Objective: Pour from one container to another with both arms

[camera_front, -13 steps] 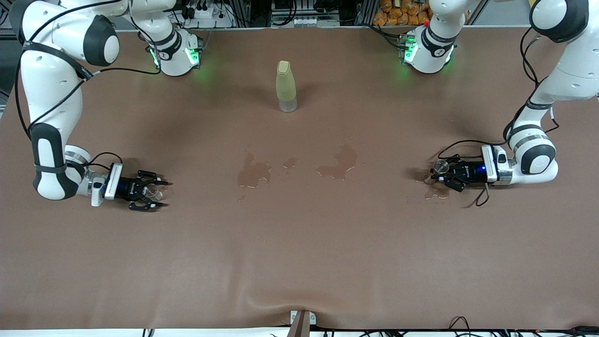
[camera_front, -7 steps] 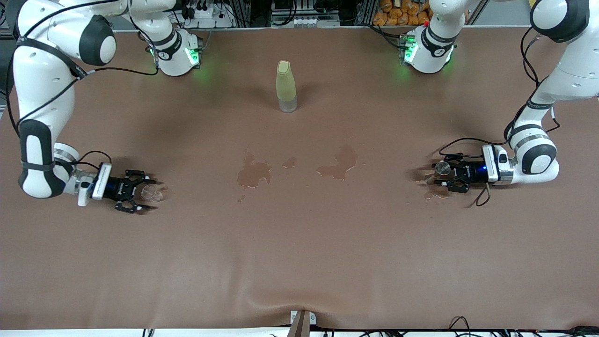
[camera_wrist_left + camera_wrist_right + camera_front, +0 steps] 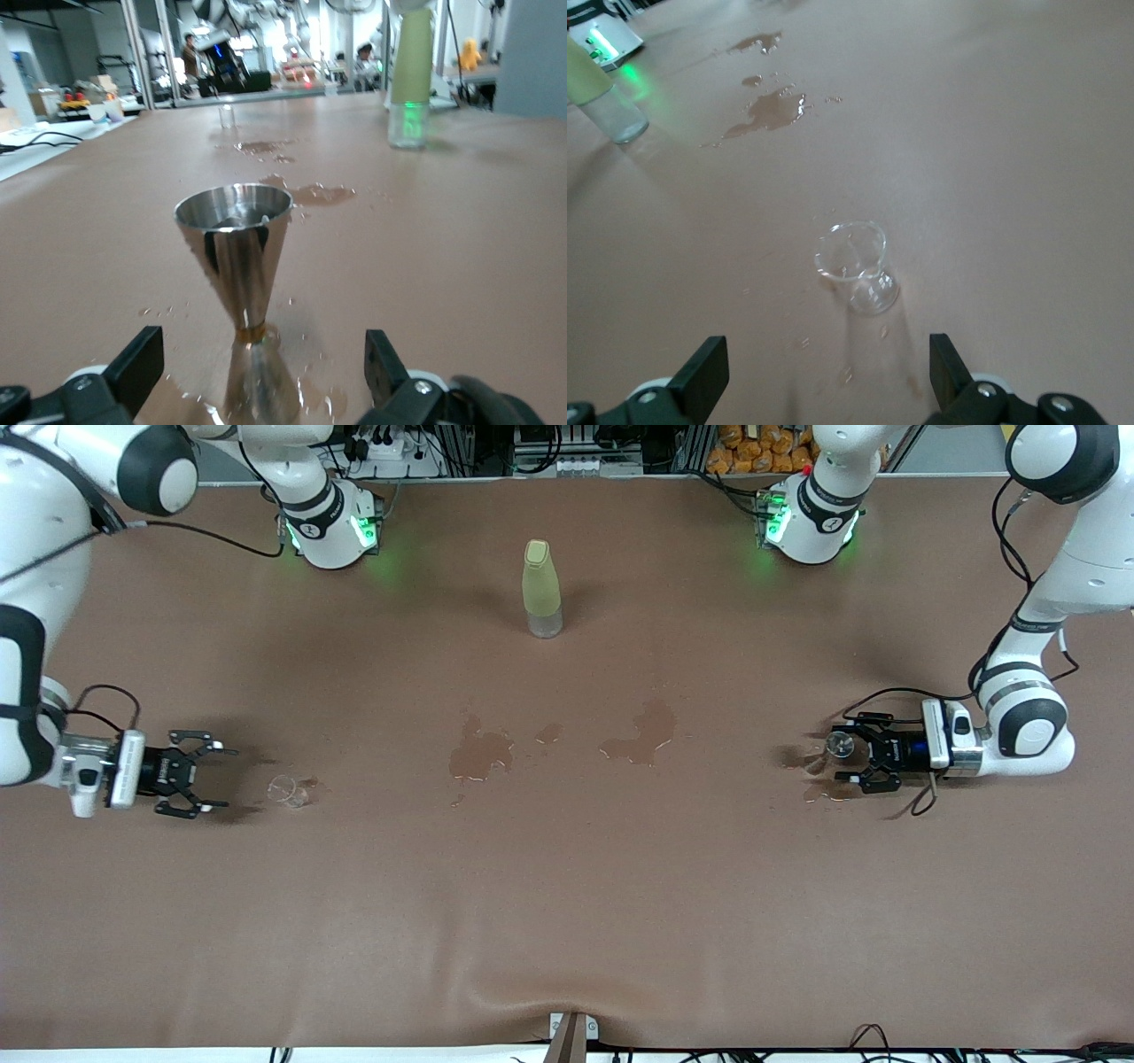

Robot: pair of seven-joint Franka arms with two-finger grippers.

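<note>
A metal jigger stands upright on the wet cloth toward the left arm's end of the table. My left gripper is open, with a finger on either side of the jigger and neither touching it. A small clear glass stands toward the right arm's end. My right gripper is open and low over the table, a short way from the glass with nothing between its fingers. In the front view, the left gripper and right gripper both point toward the table's middle.
A pale yellow-green bottle stands near the middle, close to the arms' bases. Puddles darken the brown cloth mid-table, one more puddle lies beside them, and a wet patch lies by the jigger.
The left gripper opened and let go of the jigger, which stays standing. The right gripper drew back from the glass toward its own end of the table.
</note>
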